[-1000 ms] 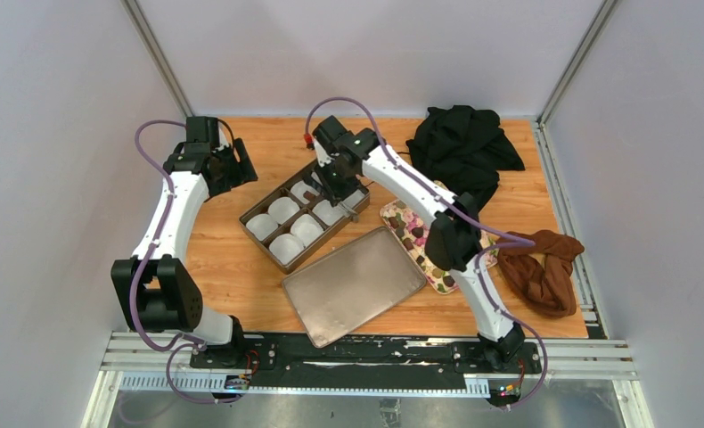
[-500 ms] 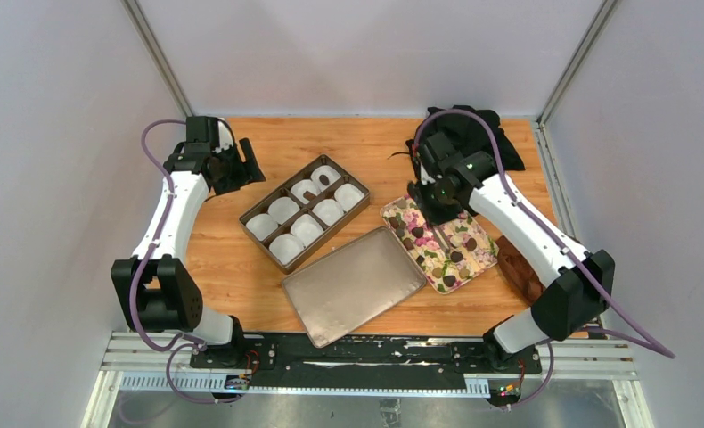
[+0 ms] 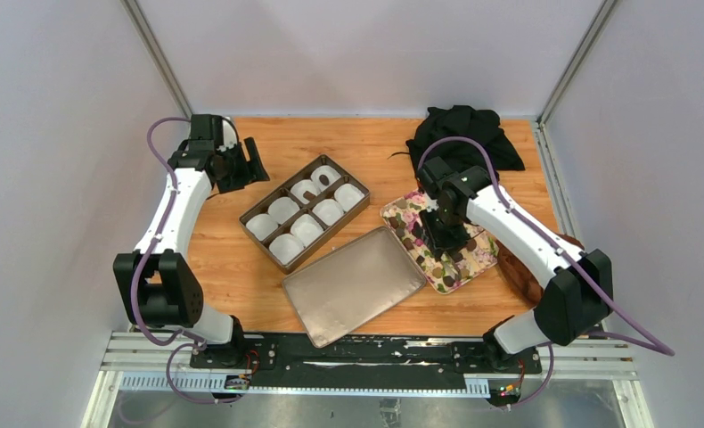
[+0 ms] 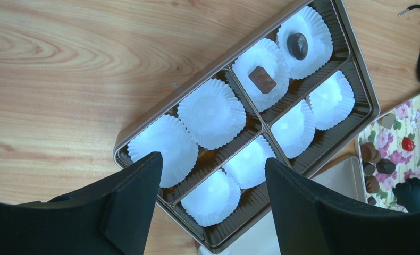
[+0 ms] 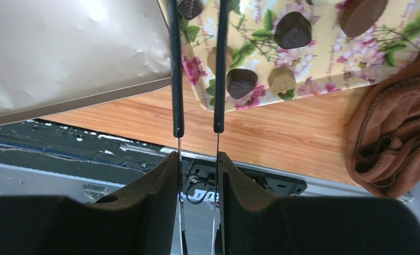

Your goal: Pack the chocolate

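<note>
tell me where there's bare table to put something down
Bare wood runs along the back, between the left gripper and the black cloth, behind the cup box. More lies left of the box and flat lid. The right is crowded: floral tray, brown cloth, right arm.

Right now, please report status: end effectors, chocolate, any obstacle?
Left end effector open near box. Right end effector partly open on tongs above flower tray. Two chocolates already in cups. Flat lid lies between tray and box.
</note>
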You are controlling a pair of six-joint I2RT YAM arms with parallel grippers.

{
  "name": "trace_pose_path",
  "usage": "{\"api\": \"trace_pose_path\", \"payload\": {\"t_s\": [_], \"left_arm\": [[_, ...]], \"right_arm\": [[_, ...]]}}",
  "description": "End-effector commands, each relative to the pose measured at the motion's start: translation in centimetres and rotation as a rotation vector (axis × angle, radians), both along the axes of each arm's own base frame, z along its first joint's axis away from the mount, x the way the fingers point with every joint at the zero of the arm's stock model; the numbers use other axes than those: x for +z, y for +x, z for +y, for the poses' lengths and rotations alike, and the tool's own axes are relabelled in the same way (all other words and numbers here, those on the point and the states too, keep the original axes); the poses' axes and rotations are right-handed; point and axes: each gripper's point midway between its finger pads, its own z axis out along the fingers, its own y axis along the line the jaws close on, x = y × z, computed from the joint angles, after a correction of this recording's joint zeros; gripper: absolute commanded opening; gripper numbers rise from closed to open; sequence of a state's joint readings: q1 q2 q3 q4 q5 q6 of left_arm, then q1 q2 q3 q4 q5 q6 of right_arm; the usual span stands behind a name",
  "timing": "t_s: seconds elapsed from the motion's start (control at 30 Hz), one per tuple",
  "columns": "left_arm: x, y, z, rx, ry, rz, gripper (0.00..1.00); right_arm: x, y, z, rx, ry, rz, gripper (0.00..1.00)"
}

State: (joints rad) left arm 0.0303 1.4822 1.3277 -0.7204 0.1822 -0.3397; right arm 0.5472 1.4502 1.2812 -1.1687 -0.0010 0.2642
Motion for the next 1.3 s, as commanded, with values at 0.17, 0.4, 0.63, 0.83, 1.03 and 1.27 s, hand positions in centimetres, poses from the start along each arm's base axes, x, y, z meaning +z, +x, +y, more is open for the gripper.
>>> {"api": "trace_pose_path", "payload": {"t_s": [0.17, 0.4, 0.63, 0.83, 1.03, 1.27], "left_arm": [[0.4, 0.3, -0.1, -0.021, 0.010, -0.017, 0.76], [0.1, 0.5, -0.1, -0.013, 0.006, -0.009, 0.76], [-0.2, 0.8, -0.1, -0.011, 0.001, -0.007, 0.76], [-0.3, 1.1, -0.2, -0.008, -0.003, -0.005, 0.76], [-0.4, 1.1, -0.2, -0.007, -0.006, -0.004, 0.76], [-0.4, 1.0, -0.2, -0.005, -0.005, -0.003, 0.76]], "right_arm": [[-0.5, 0.0, 1.8, 0.036, 0.081, 0.064, 0.37], [-1.3, 0.1, 1.8, 0.062, 0.066, 0.090, 0.38], [-2.1, -0.1, 1.0, 0.066, 0.014, 0.118, 0.37], [-2.8, -0.2, 0.1, 0.075, -0.044, 0.137, 0.37], [-2.8, 0.1, 0.1, 0.086, -0.054, 0.140, 0.34], [-2.2, 0.0, 0.0, 0.110, -0.057, 0.146, 0.20]]}}
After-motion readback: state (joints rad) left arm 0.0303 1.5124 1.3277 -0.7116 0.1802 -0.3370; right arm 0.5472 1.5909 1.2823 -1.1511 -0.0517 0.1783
